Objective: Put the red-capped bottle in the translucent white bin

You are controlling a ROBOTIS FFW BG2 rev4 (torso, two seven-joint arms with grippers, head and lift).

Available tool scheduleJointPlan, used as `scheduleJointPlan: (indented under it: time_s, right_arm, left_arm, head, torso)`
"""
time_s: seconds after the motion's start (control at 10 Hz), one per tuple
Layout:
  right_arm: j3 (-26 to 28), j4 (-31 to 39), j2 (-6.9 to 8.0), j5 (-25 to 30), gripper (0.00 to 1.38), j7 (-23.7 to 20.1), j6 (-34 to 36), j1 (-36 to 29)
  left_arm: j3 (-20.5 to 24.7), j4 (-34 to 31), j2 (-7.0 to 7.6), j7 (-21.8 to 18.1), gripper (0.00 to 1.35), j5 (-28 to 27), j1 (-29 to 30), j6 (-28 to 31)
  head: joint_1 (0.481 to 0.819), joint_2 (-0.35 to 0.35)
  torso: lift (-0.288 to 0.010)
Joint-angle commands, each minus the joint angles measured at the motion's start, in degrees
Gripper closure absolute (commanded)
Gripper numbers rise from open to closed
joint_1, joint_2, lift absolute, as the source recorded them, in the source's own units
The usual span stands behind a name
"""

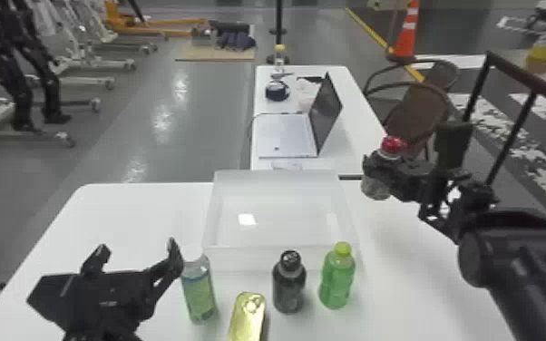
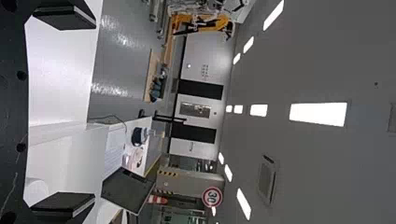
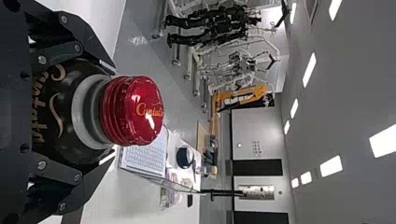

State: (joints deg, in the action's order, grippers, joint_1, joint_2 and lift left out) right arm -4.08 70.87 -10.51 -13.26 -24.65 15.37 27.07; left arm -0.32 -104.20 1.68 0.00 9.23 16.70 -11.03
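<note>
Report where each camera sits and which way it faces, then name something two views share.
Head view: on the robot's head, facing forward and down at the translucent white bin; left gripper, right gripper and parts of both arms show.
Left wrist view: on the left wrist, facing the far wall; its own open fingers show.
Right wrist view: on the right wrist, facing past the red-capped bottle into the room; its own fingers show.
Shared: head and right wrist views include that bottle.

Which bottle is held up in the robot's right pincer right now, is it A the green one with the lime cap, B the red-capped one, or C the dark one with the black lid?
B, the red-capped bottle sits between the fingers of the right pincer.
</note>
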Motion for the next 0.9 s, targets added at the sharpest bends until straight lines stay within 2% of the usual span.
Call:
scheduleJointPlan:
  time_s: [0.0,0.2,0.4,0.6,0.8]
  right_arm:
    - [-3.0,-7.3,1.45,-2.8,1.27,0.0,-2.6,3.5]
    - [-7.0,-14.0,3.65,-4.8,1.27,0.3,-5.7,6.9]
    - [-10.9,-17.6,5.06,-5.9,1.27,1.6,-6.6,9.2]
    - [-14.6,-21.0,5.67,-7.2,1.27,2.7,-6.6,10.2]
    - [-17.9,-22.8,5.5,-7.5,1.27,2.9,-6.5,10.5]
  left_arm:
    - [-0.3,0.3,0.34,0.0,0.01,0.0,-0.3,0.1]
    - [-0.4,0.6,0.51,0.0,0.01,0.1,-0.4,0.2]
    - [-0.7,0.8,1.04,0.0,0.01,0.3,-0.7,0.6]
    - [-0.6,0.9,1.39,0.0,0.01,0.6,-0.8,0.7]
    - [-0.6,1.2,1.48,0.0,0.01,1.1,-0.8,0.5]
  head:
    - [0.549,0.0]
    - [0.549,0.0]
    - [0.549,0.0]
    - [0.549,0.0]
    - [0.549,0.0]
  torso:
    - [-0.1]
    - [-0.1]
    - [-0.1]
    - [-0.1]
    - [-0.1]
